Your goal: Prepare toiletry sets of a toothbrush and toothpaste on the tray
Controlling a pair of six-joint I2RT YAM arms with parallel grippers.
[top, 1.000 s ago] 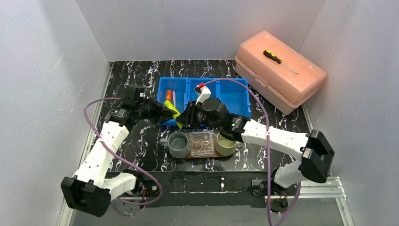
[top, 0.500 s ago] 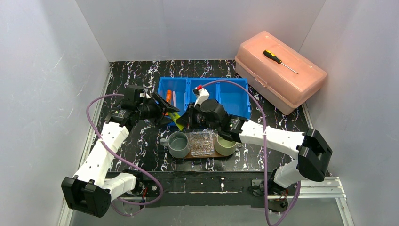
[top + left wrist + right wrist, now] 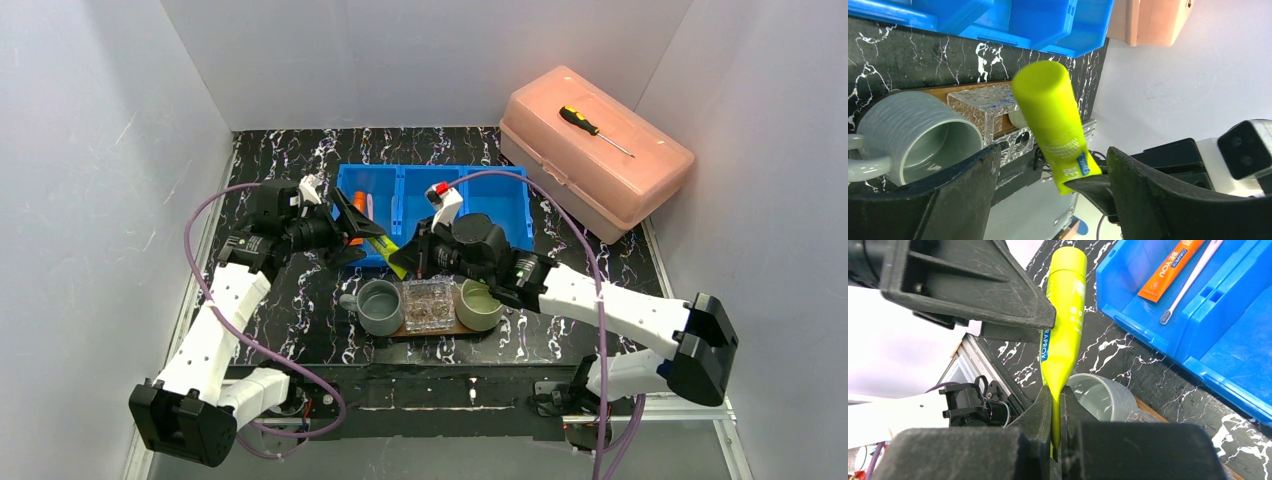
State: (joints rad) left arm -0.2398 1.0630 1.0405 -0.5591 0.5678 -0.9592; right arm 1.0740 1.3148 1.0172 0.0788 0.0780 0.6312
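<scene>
Hanging mid-air — the green tube (image 3: 1048, 115), gripped at one end.
The left gripper (image 3: 352, 228) is spread wide, a finger either side of the tube; its flat end is pinched by the right gripper (image 3: 1052, 400), between the blue bin (image 3: 500, 205) and the grey mug (image 3: 380, 307) — off the tray (image 3: 928, 90).

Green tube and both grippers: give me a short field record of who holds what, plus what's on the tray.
green tube: in the air, gripped at its crimped end
right gripper: shut on green tube
left gripper: open, jaws either side of the tube, apart from it
tray: grey mug, clear holder, pale green mug
blue bin: orange tube and toothbrush together in one compartment
</scene>
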